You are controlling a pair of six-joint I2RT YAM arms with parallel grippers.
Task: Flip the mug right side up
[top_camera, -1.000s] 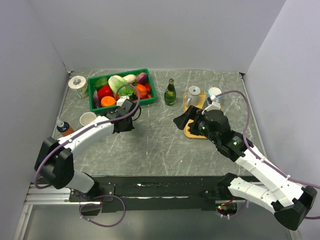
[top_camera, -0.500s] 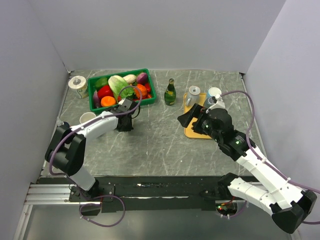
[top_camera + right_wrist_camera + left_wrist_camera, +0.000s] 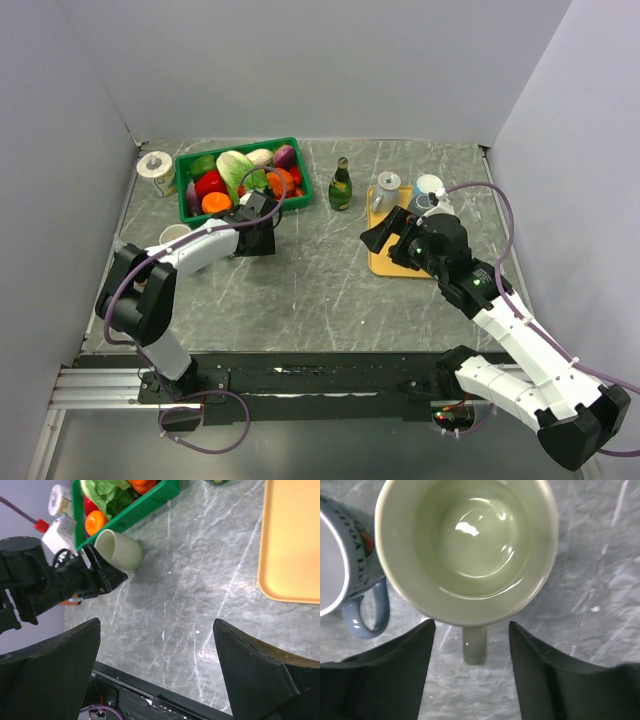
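Observation:
The pale green mug (image 3: 467, 545) stands right side up on the grey table, and the left wrist view looks straight down into it. Its handle (image 3: 474, 645) points at my left gripper (image 3: 472, 624) and lies between the open fingers with a gap on each side. In the top view the left gripper (image 3: 258, 238) hangs over the mug in front of the green bin and hides it. The right wrist view shows the mug (image 3: 120, 551) just beyond the left fingertips. My right gripper (image 3: 156, 625) is open and holds nothing, hovering beside the orange tray (image 3: 385, 262).
A blue mug (image 3: 345, 565) stands upright right beside the pale one. The green bin (image 3: 185, 200) of vegetables is just behind. A cream cup (image 3: 175, 237), a roll (image 3: 155, 165), a green bottle (image 3: 341, 185) and a cup (image 3: 428, 187) by the tray stand around.
My left gripper has opened and let go of the mug's handle, and the left elbow has moved away from the left wall. The right arm has shifted slightly toward the tray.

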